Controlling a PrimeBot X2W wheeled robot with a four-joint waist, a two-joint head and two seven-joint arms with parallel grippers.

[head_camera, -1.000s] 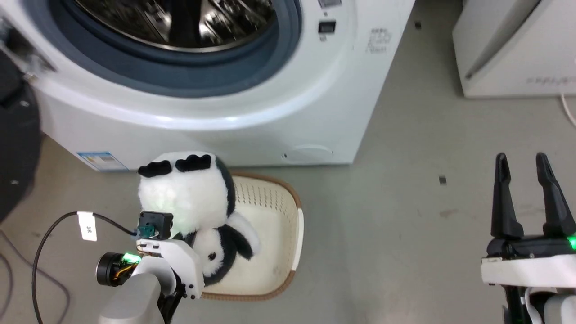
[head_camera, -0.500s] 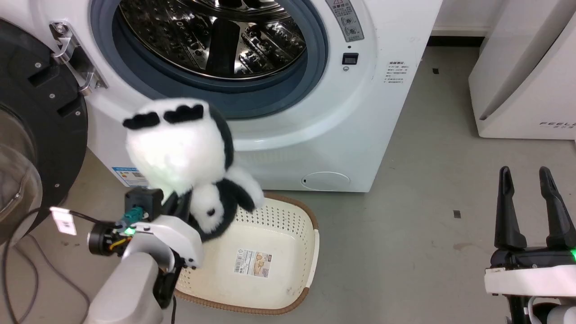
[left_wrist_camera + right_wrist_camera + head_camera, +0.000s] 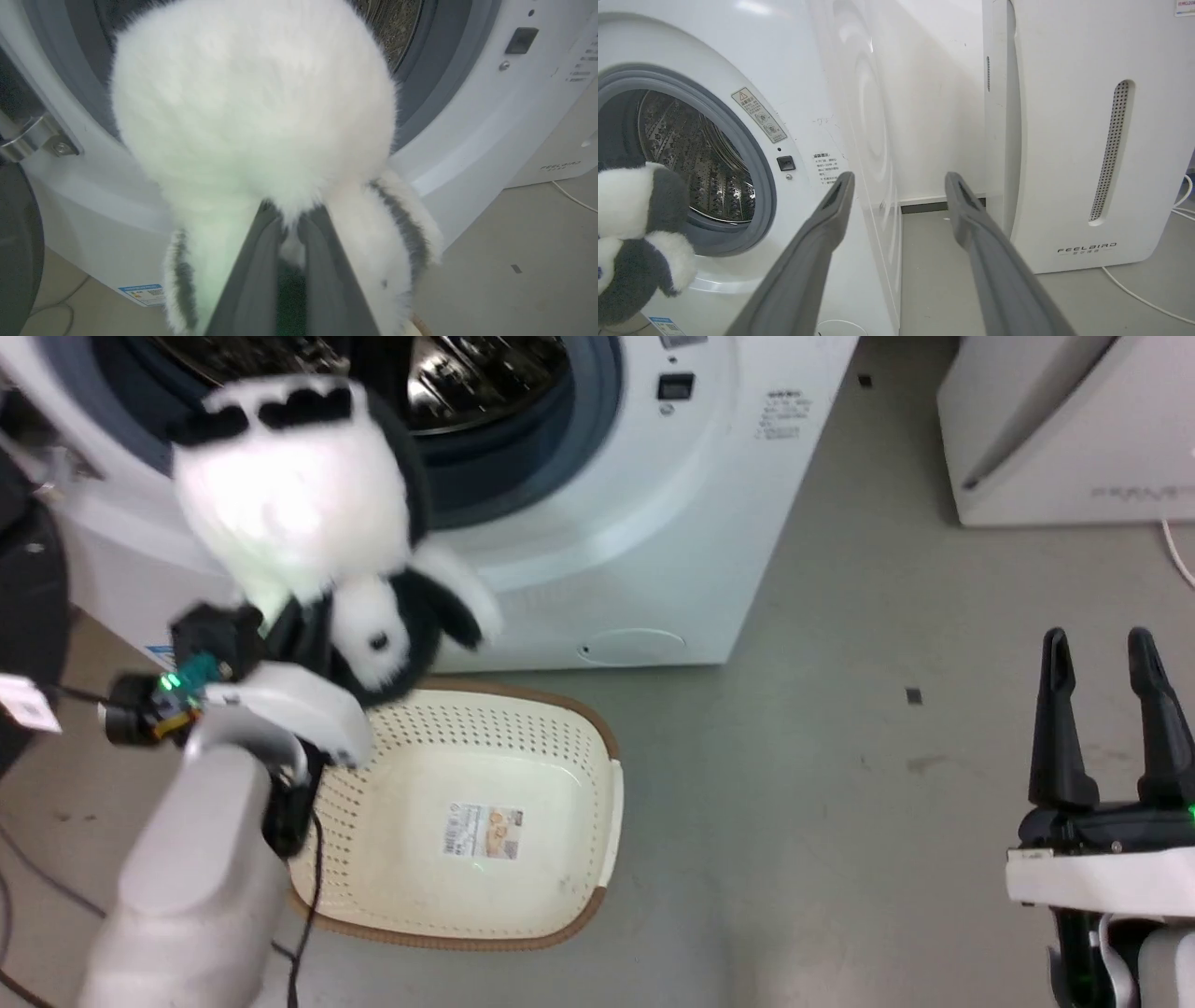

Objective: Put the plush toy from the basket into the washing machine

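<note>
The plush toy (image 3: 299, 513), a fluffy white panda with black ears and limbs, hangs in the air before the washing machine (image 3: 653, 523), at the lower left of its grey-gasketed porthole. My left gripper (image 3: 289, 224) is shut on the plush toy (image 3: 252, 107), its two dark fingers pinching the fur from below. The cream basket (image 3: 579, 784) sits on the floor below with a paper label on its floor. At the lower right my right gripper (image 3: 1111, 649) stands open and holds nothing. The right wrist view shows the plush toy (image 3: 635, 242) by the steel drum (image 3: 691, 154).
The washer's black-framed door (image 3: 28, 579) stands open at the left edge. A white FEELBIRD appliance (image 3: 1078, 140) stands to the right of the washer, with a white cable (image 3: 1139, 298) on the grey floor beside it. Dark cables (image 3: 37, 887) lie at the lower left.
My left arm has lifted the plush toy out of the basket and up to the porthole's lower left. The head camera has shifted. The right gripper stays open in place.
</note>
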